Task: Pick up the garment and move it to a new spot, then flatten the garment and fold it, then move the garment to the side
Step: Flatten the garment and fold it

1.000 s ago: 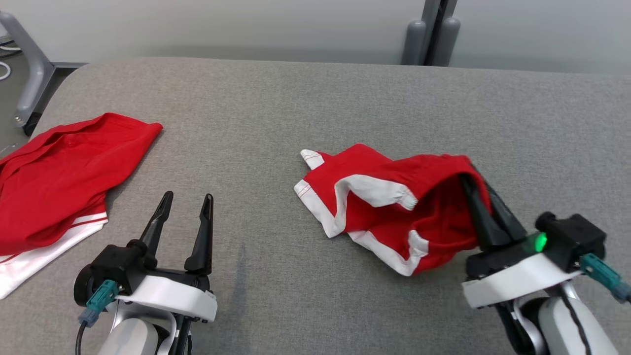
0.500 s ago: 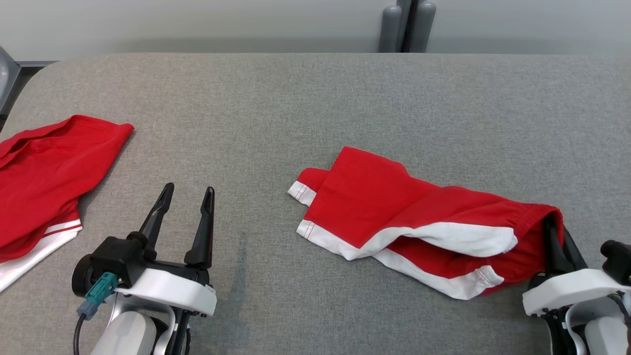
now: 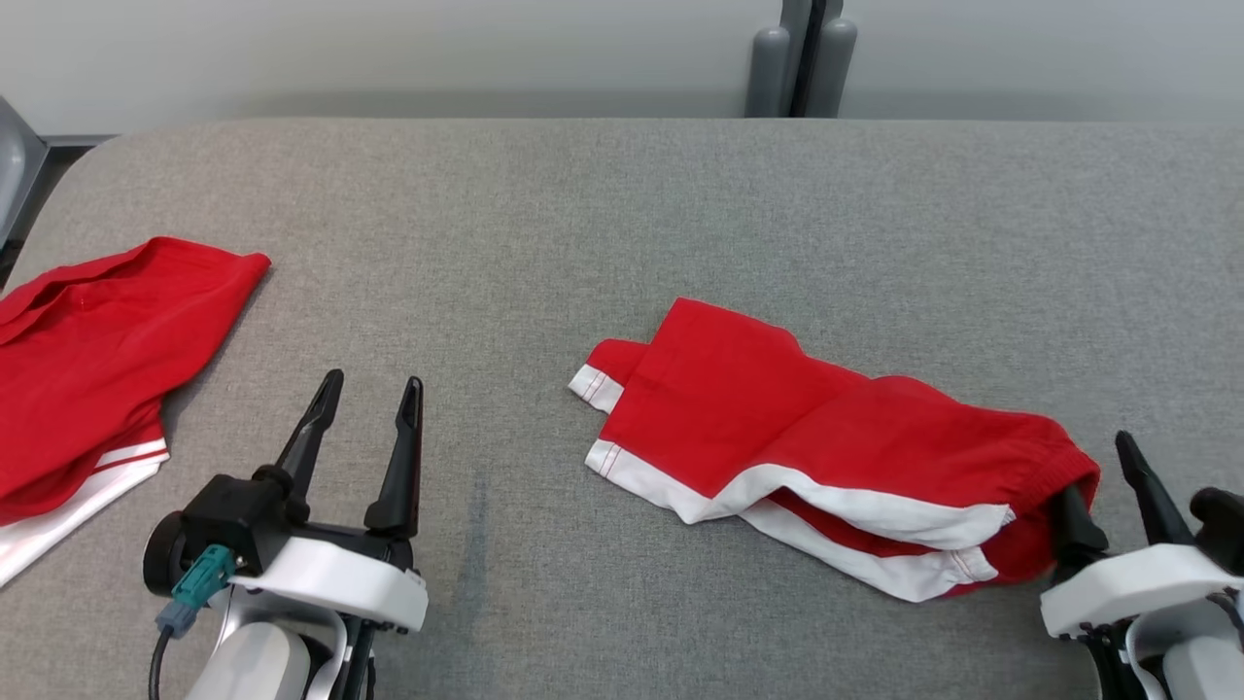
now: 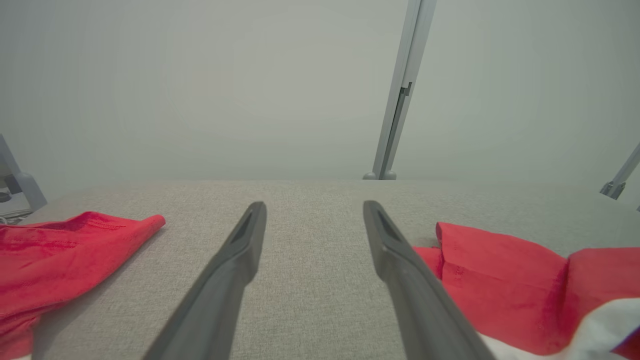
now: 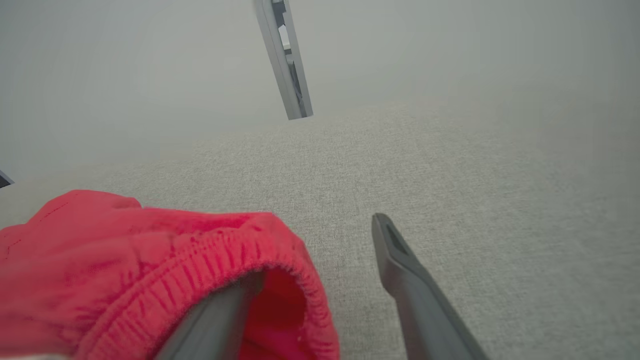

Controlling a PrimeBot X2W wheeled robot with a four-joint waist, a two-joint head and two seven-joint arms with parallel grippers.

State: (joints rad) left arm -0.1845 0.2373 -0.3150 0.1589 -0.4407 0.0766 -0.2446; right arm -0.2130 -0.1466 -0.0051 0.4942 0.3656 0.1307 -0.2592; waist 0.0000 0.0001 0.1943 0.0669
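The garment, red shorts with white trim, lies crumpled lengthwise on the grey table, right of centre, waistband towards my right gripper. That gripper is open. Its left finger is tucked inside the waistband opening, and its right finger stands free outside the cloth. The right wrist view shows the elastic waistband draped over the left finger. My left gripper stands open above bare table at the lower left, holding nothing. Its wrist view has the garment to its right.
A second red garment with white trim lies at the table's left edge, also in the left wrist view. A grey post stands behind the far edge. The left edge drops off beside a grey frame.
My right gripper pulled the garment's waistband out to the right, stretching the shorts out, then opened and let go. The head camera shifted. The left gripper stayed put.
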